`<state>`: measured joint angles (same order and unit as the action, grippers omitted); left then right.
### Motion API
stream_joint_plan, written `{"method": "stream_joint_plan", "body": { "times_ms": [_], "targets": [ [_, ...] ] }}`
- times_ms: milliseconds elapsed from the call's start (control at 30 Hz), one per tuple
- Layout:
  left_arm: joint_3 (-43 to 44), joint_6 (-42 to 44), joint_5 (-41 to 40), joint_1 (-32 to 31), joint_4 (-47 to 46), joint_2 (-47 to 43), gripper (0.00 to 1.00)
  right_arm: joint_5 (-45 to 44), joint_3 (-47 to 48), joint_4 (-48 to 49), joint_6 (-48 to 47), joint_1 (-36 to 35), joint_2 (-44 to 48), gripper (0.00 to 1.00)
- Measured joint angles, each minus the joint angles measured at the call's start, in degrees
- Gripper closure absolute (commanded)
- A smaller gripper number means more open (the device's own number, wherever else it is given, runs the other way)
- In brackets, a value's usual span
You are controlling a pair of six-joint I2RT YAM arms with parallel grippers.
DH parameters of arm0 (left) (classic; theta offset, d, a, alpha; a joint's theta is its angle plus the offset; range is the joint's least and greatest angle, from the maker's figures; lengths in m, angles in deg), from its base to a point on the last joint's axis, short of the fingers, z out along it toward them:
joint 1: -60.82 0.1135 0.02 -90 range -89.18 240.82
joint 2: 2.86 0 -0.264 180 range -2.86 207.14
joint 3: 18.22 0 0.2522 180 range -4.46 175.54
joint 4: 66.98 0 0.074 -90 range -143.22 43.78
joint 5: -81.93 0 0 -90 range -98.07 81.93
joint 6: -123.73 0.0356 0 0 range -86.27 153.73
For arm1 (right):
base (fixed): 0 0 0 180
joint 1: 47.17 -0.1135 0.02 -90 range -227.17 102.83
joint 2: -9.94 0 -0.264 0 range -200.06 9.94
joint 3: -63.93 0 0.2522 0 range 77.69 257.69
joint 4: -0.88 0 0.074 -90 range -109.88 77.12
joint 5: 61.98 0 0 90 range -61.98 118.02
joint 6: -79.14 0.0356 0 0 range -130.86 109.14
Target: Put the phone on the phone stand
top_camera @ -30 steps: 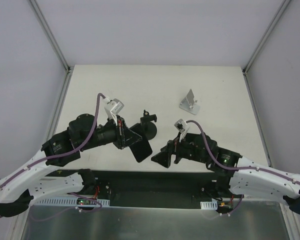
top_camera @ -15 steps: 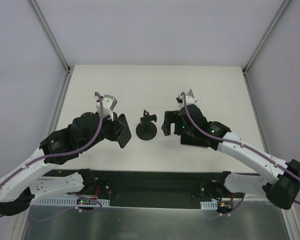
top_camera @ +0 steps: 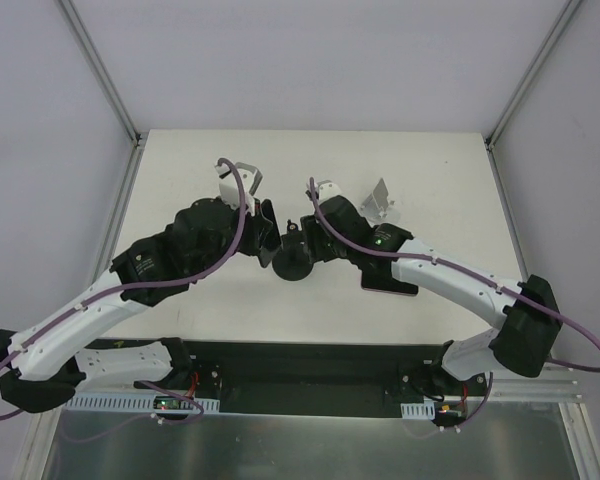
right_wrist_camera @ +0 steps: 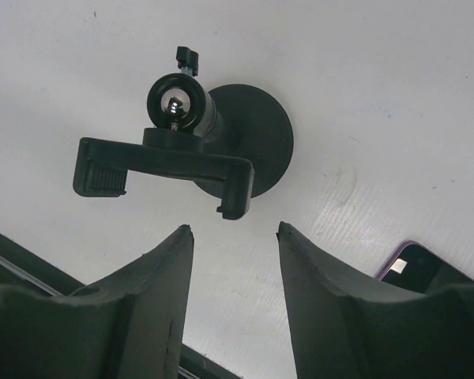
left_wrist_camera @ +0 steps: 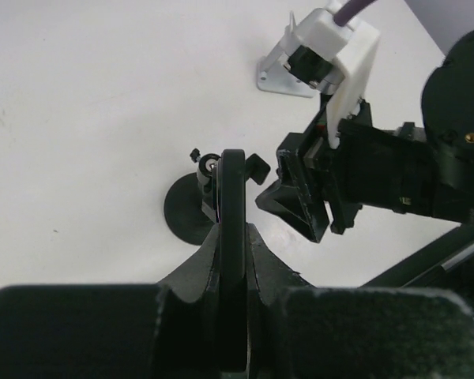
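Observation:
The black phone stand (top_camera: pixel 292 264) has a round base and stands mid-table; the right wrist view shows its ball joint and clamp bracket (right_wrist_camera: pixel 164 167). My left gripper (left_wrist_camera: pixel 233 231) is shut on a black phone (left_wrist_camera: pixel 232 185), held edge-on and upright just left of the stand's head. In the top view the left gripper (top_camera: pixel 266 238) is close against the stand. My right gripper (right_wrist_camera: pixel 234 228) hovers just right of the stand, open, with only bare table between its fingers; from above, the right gripper (top_camera: pixel 313 243) nearly meets the stand.
A second dark phone with a pink edge (top_camera: pixel 388 281) lies flat under my right forearm, and its corner (right_wrist_camera: pixel 415 267) shows beside my right finger. A small silver metal stand (top_camera: pixel 378 203) sits behind. The table's near edge (top_camera: pixel 310 342) lies close by.
My right arm has moved farther back to the black stand, and its jaws have narrowed. My left arm has carried the phone farther back, up against the stand.

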<state>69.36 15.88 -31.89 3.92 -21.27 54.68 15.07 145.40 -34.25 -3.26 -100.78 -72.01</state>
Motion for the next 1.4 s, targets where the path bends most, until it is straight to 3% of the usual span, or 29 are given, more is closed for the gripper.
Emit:
{"method": "stream_joint_plan", "body": {
  "times_ms": [367,633,767,1000,1400],
  "targets": [
    [-13.97,-0.2,4.35,0.02,-2.01,-16.98,1.0,-1.42,0.87,1.88,-2.34,-0.44,-2.05,0.6],
    [-16.68,-1.22,6.95,0.02,-2.01,-19.71,1.0,-2.71,3.63,2.32,-5.22,-0.44,-3.43,0.82],
    [-16.68,-1.09,9.05,0.02,-2.01,-18.4,1.0,-3.32,3.76,2.54,-5.9,-0.44,-3.85,0.99],
    [-17.0,-0.02,13.44,0.02,-2.64,-17.31,1.0,-2.86,4.42,2.93,-6.38,-0.35,-4.81,0.99],
    [-23.71,-1.09,13.18,0.02,-9.25,-19.82,1.0,0.26,2.56,2.91,-8.13,-0.5,-2.62,0.99]
  ]
}}
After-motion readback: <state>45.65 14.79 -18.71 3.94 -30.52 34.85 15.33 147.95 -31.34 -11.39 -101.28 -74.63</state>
